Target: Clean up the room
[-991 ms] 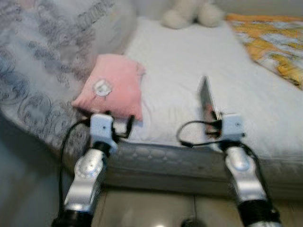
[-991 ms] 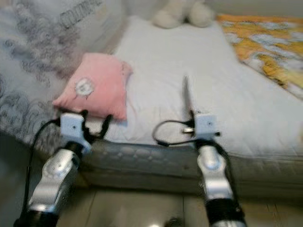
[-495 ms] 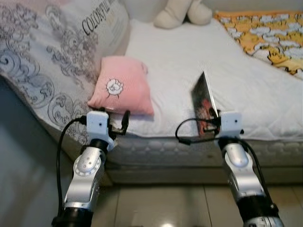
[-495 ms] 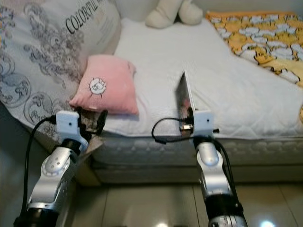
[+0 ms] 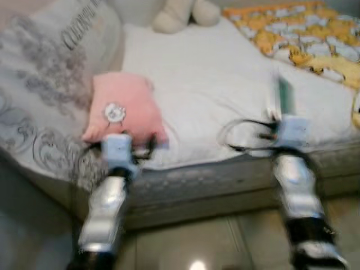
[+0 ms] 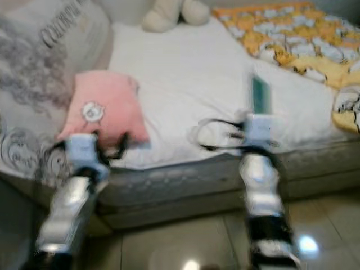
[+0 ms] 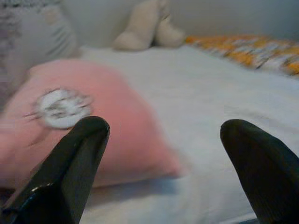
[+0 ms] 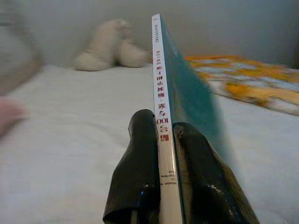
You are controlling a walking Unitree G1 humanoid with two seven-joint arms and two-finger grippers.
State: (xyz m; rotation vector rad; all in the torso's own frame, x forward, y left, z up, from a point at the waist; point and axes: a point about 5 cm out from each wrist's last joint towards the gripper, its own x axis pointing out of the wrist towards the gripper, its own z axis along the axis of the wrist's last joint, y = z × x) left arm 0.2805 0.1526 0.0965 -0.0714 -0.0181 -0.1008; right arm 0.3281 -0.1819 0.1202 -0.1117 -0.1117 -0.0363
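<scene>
Our right gripper (image 8: 161,135) has its two black fingers (image 8: 140,154) pressed against either face of a thin teal book (image 8: 180,88), which stands upright on edge, its white spine with printed lettering facing the wrist camera. From the head views, we see the book (image 6: 260,94) raised just above the near edge of the bed (image 6: 185,73), over the white sheet. Our left gripper (image 7: 161,154) holds nothing; its fingers (image 7: 77,154) are spread wide apart, hovering just before the pink pillow (image 7: 70,126) with a round white motif. That pillow (image 5: 121,109) lies near the bed's left front corner, resting against a large grey patterned pillow (image 5: 39,95). Farther back sits what seems to be a cream plush toy (image 6: 166,12), though blur softens it. An orange and yellow patterned blanket (image 6: 292,39) covers the bed's far right side.
</scene>
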